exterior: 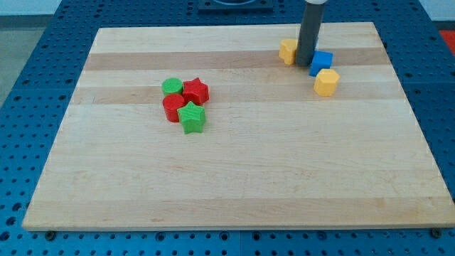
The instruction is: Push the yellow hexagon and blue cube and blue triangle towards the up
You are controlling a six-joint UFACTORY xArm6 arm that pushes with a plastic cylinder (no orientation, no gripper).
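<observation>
Dark rod planted upright near the view's top right of the table (234,178), my tip (305,65) down on the wood. No tool on this arm, only the bare rod, so nothing clenched and nothing grasped. Tip wedged between two blocks: yellow block (287,51) just beside it on the view's left, partly hidden behind the rod, shape hard to make out; blue cube (321,62) just beside it on the view's right, seemingly touching. Yellow hexagon (326,82) directly below the blue cube toward the view's bottom, touching or nearly touching it. All three sitting close together near the table's top edge.

Well apart, toward the view's left and nearer the middle height of the table, a tight cluster of four: green round block (171,87) at top left, red star (195,91) at top right, second red block (173,108) at lower left, green star (192,117) at the bottom, each pressed against its neighbours.

Blue pegboard surface (28,107) visible around the table on every side. Blue triangle not made out anywhere.
</observation>
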